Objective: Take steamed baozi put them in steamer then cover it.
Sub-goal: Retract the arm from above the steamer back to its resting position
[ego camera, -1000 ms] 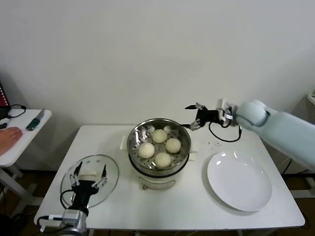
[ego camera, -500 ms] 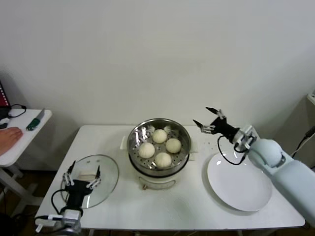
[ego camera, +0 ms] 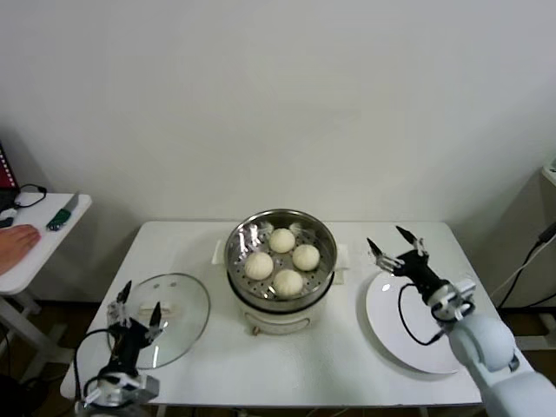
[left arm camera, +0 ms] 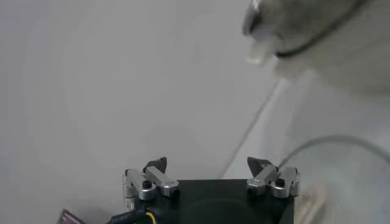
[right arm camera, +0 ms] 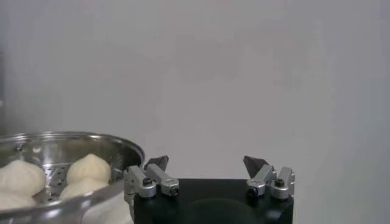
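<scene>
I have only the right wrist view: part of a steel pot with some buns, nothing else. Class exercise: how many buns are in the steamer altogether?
Observer: Four steamed baozi sit on the perforated tray of the steamer, as the head view shows.
Operator: Is the cover on?
Observer: No. The cover lies flat on the table, on the robot's left of the steamer.
Operator: Which gripper is near it?
Observer: The left gripper, open, is over the cover's near edge and holds nothing.
Operator: And my right gripper?
Observer: The right gripper is open and empty, above the far edge of a bare white plate.
</scene>
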Robot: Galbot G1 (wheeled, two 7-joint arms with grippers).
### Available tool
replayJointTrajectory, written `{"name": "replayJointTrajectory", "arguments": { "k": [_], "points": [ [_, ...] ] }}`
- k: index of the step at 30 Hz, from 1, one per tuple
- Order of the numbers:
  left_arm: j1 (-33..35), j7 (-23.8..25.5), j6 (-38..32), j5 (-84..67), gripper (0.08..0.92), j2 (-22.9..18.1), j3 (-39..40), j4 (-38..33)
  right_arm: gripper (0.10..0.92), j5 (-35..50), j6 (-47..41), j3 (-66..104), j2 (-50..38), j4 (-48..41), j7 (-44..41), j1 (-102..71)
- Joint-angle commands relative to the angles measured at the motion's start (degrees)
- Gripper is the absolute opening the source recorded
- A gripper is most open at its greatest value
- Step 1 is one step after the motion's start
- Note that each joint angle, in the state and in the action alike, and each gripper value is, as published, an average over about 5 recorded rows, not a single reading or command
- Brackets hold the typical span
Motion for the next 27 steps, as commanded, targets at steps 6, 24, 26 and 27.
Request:
{"name": "replayJointTrajectory", "arguments": {
  "k": [6,24,26,27],
  "points": [
    [-3.93,0.6,0.12,22.14,0.823,0.19,2.63,10.56,0.823,-5.56,-3.74,10.0,7.7,5.09,0.98,-13.32],
    [-12.26,-3.16,-1.61,24.85,0.823,0.43,2.97,22.56,0.823,-6.32,-5.09,10.25,6.79,4.39,0.88,-13.61],
    [-13.1,-3.98,-1.48,25.01,0.823,0.46,3.0,23.56,0.823,-6.4,-5.05,10.24,7.02,4.13,0.79,-13.6],
    [-13.48,-4.33,-1.45,25.05,0.823,0.48,3.02,24.02,0.823,-6.44,-5.02,10.24,7.09,4.02,0.75,-13.59]
  ]
}}
